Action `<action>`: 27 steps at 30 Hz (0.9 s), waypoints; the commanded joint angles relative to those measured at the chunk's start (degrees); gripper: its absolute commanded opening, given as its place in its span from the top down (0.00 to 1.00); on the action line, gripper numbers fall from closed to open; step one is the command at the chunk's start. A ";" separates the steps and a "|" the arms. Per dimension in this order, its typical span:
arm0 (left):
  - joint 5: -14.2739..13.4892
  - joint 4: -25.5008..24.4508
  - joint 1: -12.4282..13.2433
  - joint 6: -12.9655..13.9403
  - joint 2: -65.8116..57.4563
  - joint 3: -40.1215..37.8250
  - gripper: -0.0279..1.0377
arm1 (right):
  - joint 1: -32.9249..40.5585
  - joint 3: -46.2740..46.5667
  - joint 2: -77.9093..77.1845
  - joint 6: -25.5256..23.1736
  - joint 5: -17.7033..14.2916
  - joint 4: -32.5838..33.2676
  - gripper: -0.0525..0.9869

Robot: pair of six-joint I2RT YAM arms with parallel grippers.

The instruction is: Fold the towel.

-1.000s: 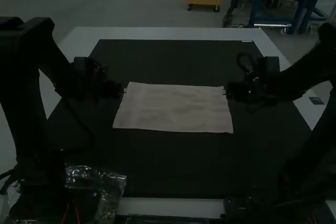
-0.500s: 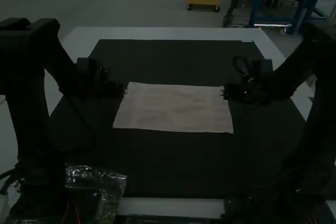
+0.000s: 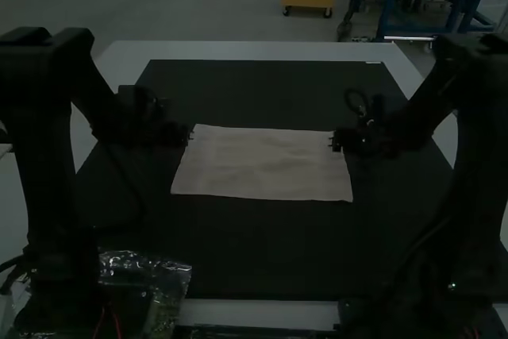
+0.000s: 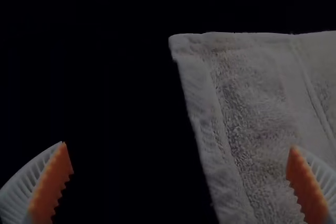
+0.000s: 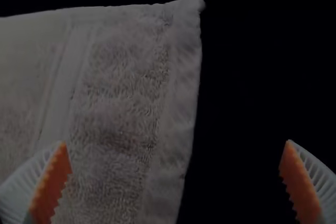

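Plastic (image 3: 170,272) beside left arm's base (image 3: 57,287), well apart from towel (image 3: 266,166)

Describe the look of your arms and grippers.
Both the left arm and right arm look black, with thick links and bulky joints. A dark cable loops near the right arm's wrist. The left gripper and right gripper have white, ribbed, tapering fingers faced with toothed orange pads.

High view is dim: left arm (image 3: 48,156) and right arm (image 3: 484,140) go near-black over the dark mat (image 3: 254,252), while the towel (image 3: 262,164) and table border (image 3: 254,51) read palest, with small glints off the clear plastic bag (image 3: 171,271). Wrist views are darker, backgrounds crushed to black, soft shading in the towel's pile. Can't tell light direction.
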State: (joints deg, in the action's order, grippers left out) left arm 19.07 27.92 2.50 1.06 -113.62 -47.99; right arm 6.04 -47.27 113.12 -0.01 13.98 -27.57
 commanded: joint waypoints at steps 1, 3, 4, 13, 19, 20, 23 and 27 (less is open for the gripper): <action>-0.53 0.38 -0.48 1.05 -1.16 -1.67 0.08 | 1.78 -1.78 1.31 -0.43 0.44 -0.38 0.07; -0.53 0.38 -0.48 1.14 -1.60 -1.76 0.08 | 2.22 -2.13 1.84 -0.34 0.35 -0.64 0.07; -0.61 0.38 -0.48 1.40 -1.86 -1.93 0.08 | 2.39 -2.30 2.10 -0.34 0.35 -0.73 0.07; -0.70 0.38 -1.36 2.54 -3.62 -2.20 0.08 | 2.39 -3.01 4.21 0.01 -0.44 -0.99 0.08; -0.61 0.29 -3.56 5.36 -4.77 -1.85 0.39 | 2.31 -3.36 4.92 -0.25 0.70 -0.82 0.14; -0.61 0.64 -3.82 5.36 -5.12 -1.76 0.66 | 2.31 -3.18 5.09 0.01 0.70 -0.99 0.29; -0.61 2.40 -3.82 5.36 -6.26 -1.67 0.95 | 2.13 -2.48 5.18 2.47 4.66 -3.19 0.97; -0.53 3.10 -3.38 5.18 -6.35 -1.85 0.95 | 0.72 -2.30 5.18 0.89 5.09 -3.19 0.97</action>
State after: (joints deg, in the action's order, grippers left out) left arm 19.35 30.68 -1.26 5.56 -118.65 -48.99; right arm 7.22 -49.39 117.58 1.17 14.94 -31.22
